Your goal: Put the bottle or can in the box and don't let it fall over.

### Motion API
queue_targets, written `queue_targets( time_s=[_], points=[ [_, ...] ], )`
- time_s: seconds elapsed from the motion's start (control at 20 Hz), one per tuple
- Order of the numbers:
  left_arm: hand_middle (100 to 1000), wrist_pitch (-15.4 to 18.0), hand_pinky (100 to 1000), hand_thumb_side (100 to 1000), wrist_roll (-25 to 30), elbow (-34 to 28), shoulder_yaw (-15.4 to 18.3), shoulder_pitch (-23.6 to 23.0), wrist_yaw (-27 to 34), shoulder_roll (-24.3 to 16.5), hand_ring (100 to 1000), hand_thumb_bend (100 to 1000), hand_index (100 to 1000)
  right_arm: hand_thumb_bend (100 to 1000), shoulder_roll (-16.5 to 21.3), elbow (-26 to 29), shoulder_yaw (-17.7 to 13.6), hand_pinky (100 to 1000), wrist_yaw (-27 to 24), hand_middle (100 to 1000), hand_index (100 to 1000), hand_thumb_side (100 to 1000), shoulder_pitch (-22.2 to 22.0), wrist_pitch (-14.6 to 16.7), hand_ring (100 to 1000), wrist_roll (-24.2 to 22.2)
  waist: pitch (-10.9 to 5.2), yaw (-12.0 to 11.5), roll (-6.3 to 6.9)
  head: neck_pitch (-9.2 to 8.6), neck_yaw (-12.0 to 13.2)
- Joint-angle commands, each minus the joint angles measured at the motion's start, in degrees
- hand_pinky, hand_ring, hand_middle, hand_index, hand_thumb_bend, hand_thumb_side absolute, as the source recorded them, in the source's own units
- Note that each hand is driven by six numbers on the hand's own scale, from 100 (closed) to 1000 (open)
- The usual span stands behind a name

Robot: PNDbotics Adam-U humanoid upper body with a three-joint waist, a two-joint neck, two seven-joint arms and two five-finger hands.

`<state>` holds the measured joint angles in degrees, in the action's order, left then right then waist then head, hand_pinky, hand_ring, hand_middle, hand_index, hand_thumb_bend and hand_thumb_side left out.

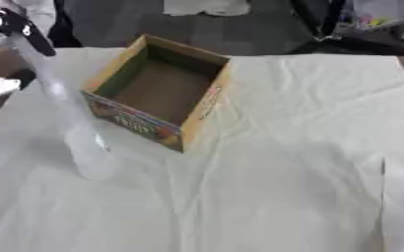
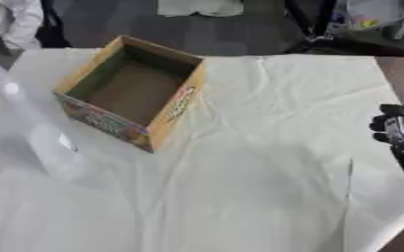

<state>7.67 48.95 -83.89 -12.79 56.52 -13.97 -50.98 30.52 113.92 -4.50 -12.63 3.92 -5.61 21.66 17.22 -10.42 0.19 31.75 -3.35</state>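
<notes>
Fingers of the left hand (image 1: 20, 27) looked closed round the top of the bottle (image 1: 72, 123) at the upper left corner, though blur hid how they sat. The white cloth (image 1: 283, 172) covered the table and lay in creases. The box (image 1: 136, 123) stood on it left of centre, open at the top, with nothing inside and its printed wall facing the robot. The bottle was clear plastic, tall and slim. It leaned steeply, its base low over or on the cloth just beside the box's left front corner and its top up at the hand; whether the base touched could not be told. It was outside the box.

I judged it light and probably empty or nearly so, since no liquid showed. The walls would be thin and would give under a squeeze, and the smooth surface would be slick. So tall and so narrow at the foot, it would topple easily. A hold at the neck lets it hang plumb, but the base can swing. A hold nearer the middle would steady it for setting down flat on the box floor.

The left eye view showed the left hand and the bottle's top best, and only a dark sliver of the right hand (image 2: 395, 130). The right eye view showed that hand whole at the right edge, idle, fingers loosely bent and holding nothing, well apart from the box.
</notes>
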Motion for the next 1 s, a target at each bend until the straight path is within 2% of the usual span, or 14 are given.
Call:
queue_targets(
  time_s=[0.05,0.6,1.0],
  points=[
    [745,-0.3,871,182,0.4,-0.8,1.3,1.2,0.5,-2.1,843,100,817,100,0.8,0.7,-0.2,731,0.3,603,730,637,0.1,-0.1,701,-0.2,-1.07,-0.2,0.13,-0.25,-0.1],
    [714,-0.4,862,100,0.6,-0.5,1.3,1.2,-0.4,-2.0,832,100,786,100,0.4,0.7,0.0,731,0.2,604,730,641,0.2,0.0,701,-0.4,-1.08,-0.1,0.16,-0.44,-0.1],
    [649,-0.2,850,100,1.3,-0.3,1.1,1.1,-0.5,-1.8,789,100,736,100,0.4,0.7,-0.1,732,0.1,605,731,643,0.2,0.0,702,-0.3,-1.04,-0.1,0.21,-0.45,-0.1]
  ],
)
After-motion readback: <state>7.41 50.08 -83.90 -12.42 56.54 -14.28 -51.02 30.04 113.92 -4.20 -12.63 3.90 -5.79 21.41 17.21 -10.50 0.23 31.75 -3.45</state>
